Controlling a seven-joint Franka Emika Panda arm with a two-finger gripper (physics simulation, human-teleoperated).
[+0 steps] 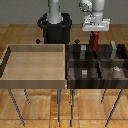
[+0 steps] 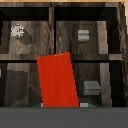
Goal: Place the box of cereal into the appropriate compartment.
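The box of cereal (image 1: 93,42) is held upright in the closed jaws of the gripper (image 1: 93,33); it is suspended above the dark compartmented tray (image 1: 71,66), presumably for lowering into a compartment.

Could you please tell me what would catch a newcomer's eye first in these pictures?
The small, tall red cereal box stands out, held in the end effector above the dark wooden compartment tray on the exterior view's right. Beside it, on the exterior view's left, sits a large light wooden tray. Small grey blocks lie in several compartments.
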